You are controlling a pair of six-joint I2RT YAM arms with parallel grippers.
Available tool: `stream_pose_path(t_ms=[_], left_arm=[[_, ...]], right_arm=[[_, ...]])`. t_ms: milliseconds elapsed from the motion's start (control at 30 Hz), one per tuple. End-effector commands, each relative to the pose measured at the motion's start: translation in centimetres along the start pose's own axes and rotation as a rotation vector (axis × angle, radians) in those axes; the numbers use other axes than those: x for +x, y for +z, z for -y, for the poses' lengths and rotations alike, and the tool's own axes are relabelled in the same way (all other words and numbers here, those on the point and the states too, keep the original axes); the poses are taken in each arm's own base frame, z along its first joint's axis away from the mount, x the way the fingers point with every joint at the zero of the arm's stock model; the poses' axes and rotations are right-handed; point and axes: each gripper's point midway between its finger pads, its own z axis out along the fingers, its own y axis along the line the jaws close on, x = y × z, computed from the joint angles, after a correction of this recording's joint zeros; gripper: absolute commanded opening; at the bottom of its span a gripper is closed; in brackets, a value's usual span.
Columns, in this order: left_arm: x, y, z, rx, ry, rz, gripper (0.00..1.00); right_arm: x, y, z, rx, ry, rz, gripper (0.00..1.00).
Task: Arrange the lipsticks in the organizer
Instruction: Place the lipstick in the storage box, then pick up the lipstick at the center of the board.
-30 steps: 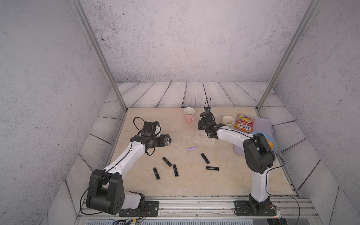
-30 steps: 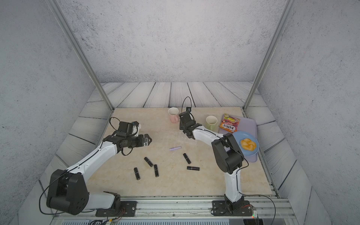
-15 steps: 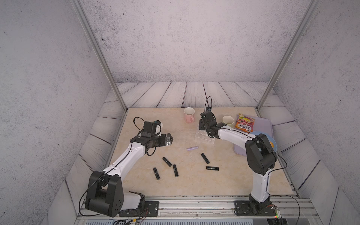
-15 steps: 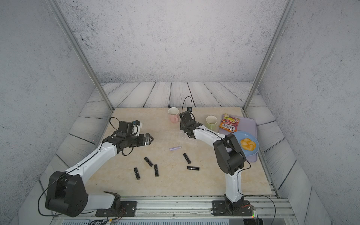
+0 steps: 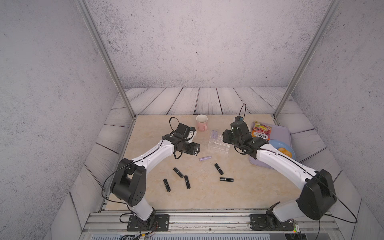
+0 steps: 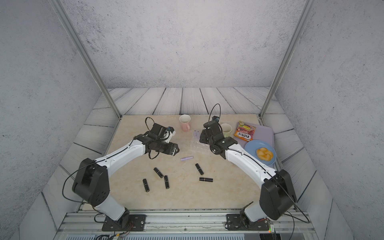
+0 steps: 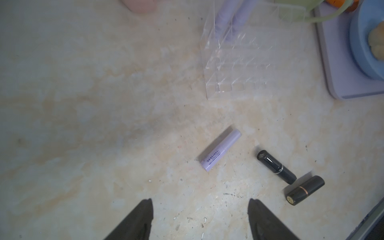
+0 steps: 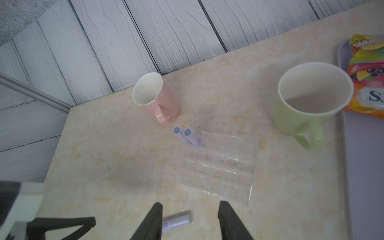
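Note:
The clear organizer [image 5: 218,145] [image 8: 218,166] sits at mid-table with two lilac lipsticks [image 5: 214,135] [image 8: 186,136] standing side by side in its far left cells. A third lilac lipstick [image 5: 205,158] [image 7: 220,150] lies flat on the table in front of it. Several black lipsticks [image 5: 178,172] [image 6: 205,179] lie scattered nearer the front. My right gripper [image 5: 225,138] [image 8: 190,203] hovers at the organizer's right side, open and empty. My left gripper [image 5: 196,150] [image 7: 200,200] is open and empty, just left of the lying lilac tube.
A pink mug [image 5: 201,122] stands behind the organizer and a green mug [image 6: 226,129] to its right. The lilac tray [image 6: 268,133] at the right edge holds a snack packet [image 6: 244,131] and a blue plate [image 6: 249,148] with a bun.
My right gripper has opened and drawn back to the right from above the organizer, leaving the lilac tubes standing in it. My left gripper has moved right toward the lying lilac tube.

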Motion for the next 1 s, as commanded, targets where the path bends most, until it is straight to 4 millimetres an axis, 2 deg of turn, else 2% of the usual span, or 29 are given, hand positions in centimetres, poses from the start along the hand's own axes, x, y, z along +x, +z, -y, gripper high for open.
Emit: stream_pose_path(t_ms=[0,133,267,467,700,833,967], left_arm=[[1.4,1.4,1.2,0.007,0.062,-0.105,0.76],[2.2,3.8,1.6,-0.044,0.152,-0.174,0.77],[3.1,6.0,1.6,-0.046,0.17,-0.238,0.76],[3.5,8.1,2.4,-0.067,0.235,-0.292,0.71],[3.8,10.0,1.7,-0.118,0.283,-0.321,0.64],[4.3,10.6,1.7,-0.131,0.31,-0.334,0.58],[5.3,11.1,2.1,-0.134,0.338,-0.359,0.46]], right_arm=[[2.6,-2.0,1.3,-0.001,0.002,-0.075,0.47],[3.7,-3.9,2.8,0.014,-0.01,-0.081,0.46],[3.9,-4.6,3.8,0.033,-0.021,-0.062,0.46],[4.4,-4.4,3.5,0.022,-0.033,-0.092,0.46],[4.8,-4.1,3.5,0.018,-0.031,-0.106,0.46],[5.1,-3.9,3.5,0.015,-0.031,-0.117,0.46],[5.3,-3.6,3.4,0.014,-0.031,-0.123,0.45]])
